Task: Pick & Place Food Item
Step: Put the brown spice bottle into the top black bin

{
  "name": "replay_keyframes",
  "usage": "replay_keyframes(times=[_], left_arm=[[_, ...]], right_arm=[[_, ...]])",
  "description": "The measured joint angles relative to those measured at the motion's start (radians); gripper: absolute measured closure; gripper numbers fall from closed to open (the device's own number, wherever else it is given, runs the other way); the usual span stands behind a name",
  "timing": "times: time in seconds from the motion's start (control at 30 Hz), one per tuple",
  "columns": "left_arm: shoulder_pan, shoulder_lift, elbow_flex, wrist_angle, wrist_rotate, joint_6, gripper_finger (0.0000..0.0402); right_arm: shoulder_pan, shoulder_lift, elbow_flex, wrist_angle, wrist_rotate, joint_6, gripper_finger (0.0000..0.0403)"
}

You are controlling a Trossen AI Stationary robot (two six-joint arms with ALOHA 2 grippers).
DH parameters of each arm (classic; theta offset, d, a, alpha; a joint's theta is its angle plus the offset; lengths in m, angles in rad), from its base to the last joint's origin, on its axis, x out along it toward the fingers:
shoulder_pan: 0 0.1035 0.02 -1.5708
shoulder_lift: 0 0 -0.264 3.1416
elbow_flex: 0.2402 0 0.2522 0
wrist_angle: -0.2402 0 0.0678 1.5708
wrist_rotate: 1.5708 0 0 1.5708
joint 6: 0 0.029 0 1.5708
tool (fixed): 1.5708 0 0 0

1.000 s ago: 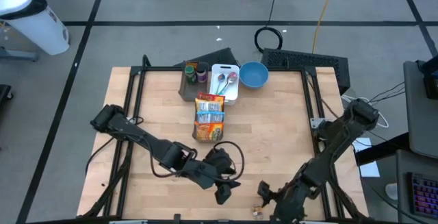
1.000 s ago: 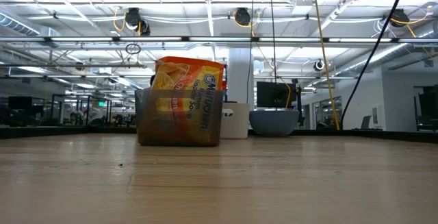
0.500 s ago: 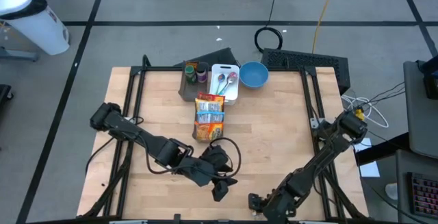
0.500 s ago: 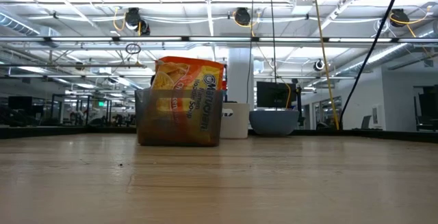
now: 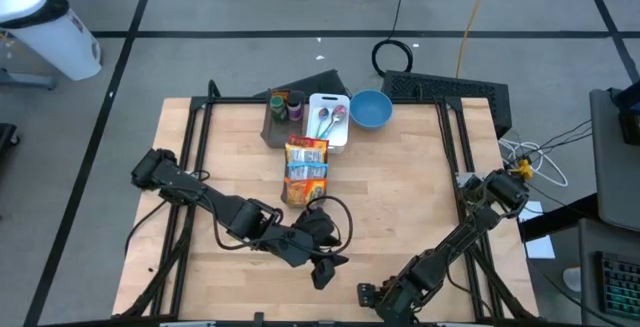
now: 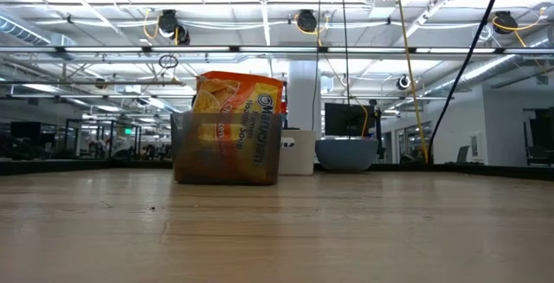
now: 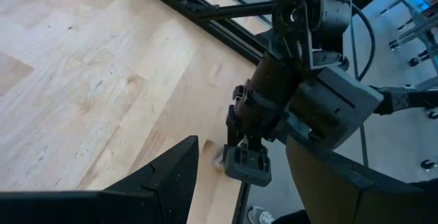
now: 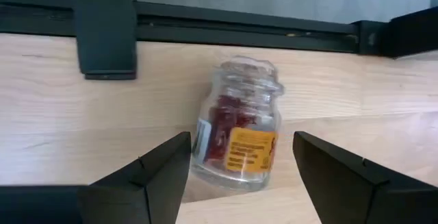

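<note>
Soup packets [image 6: 238, 110], lettered "Soup", in bin [image 6: 227, 149], table [image 5: 400, 207] middle. Jar [image 8: 237, 133], orange label unreadable, lying at near edge between open right gripper [image 8: 239, 176]. Left gripper [image 5: 322, 272] open nearby.

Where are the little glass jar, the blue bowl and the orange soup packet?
glass jar [image 8: 237, 125], right wrist view, on its clear body above the yellow label.
blue bowl [image 5: 370, 110], high view, on its inside.
orange soup packet [image 6: 235, 114], low view, on its printed front.
</note>
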Motion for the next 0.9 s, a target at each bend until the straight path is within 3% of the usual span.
replay_keyframes(times=[0.53, 0.9], left_arm=[[0.004, 0.000, 0.000, 0.000, 0.000, 0.006, 0.0172], [0.015, 0.000, 0.000, 0.001, 0.000, -0.005, 0.0172]], right_arm=[[-0.042, 0.000, 0.000, 0.006, -0.086, 0.067, 0.0153], [-0.037, 0.058, 0.002, -0.053, -0.122, 0.089, 0.0188]])
